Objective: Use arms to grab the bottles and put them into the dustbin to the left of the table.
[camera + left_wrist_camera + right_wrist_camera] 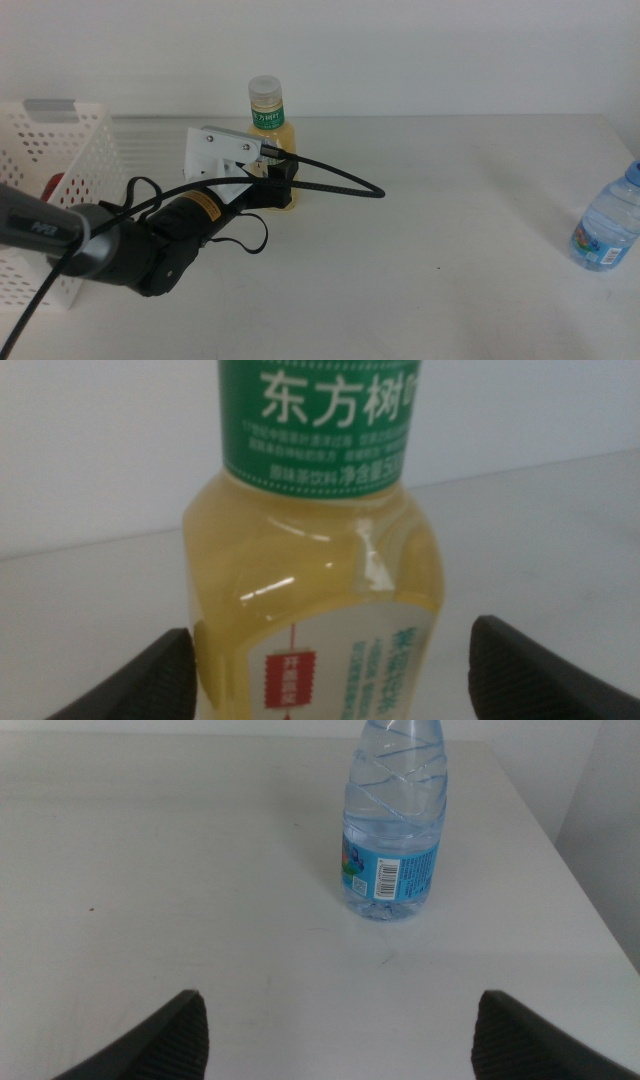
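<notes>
The pale-yellow bottle (pixel 272 128) with its green neck label stands upright at the back of the table (pixel 430 280). My left gripper (pixel 281 186) has reached its lower body. In the left wrist view the bottle (pixel 310 570) fills the gap between the jaws of the left gripper (pixel 330 665), which is open; one jaw is right at its side, the other a little apart. The clear water bottle (pixel 607 226) stands at the table's right edge. My right gripper (pixel 340 1025) is open, with this bottle (pixel 393 830) some way ahead of it. The white perforated dustbin (pixel 70 135) is at the left.
Something red (pixel 52 186) shows through the dustbin's holes. The left arm's black cable (pixel 340 185) loops over the table to the right of the yellow bottle. The table's right edge runs close behind the water bottle.
</notes>
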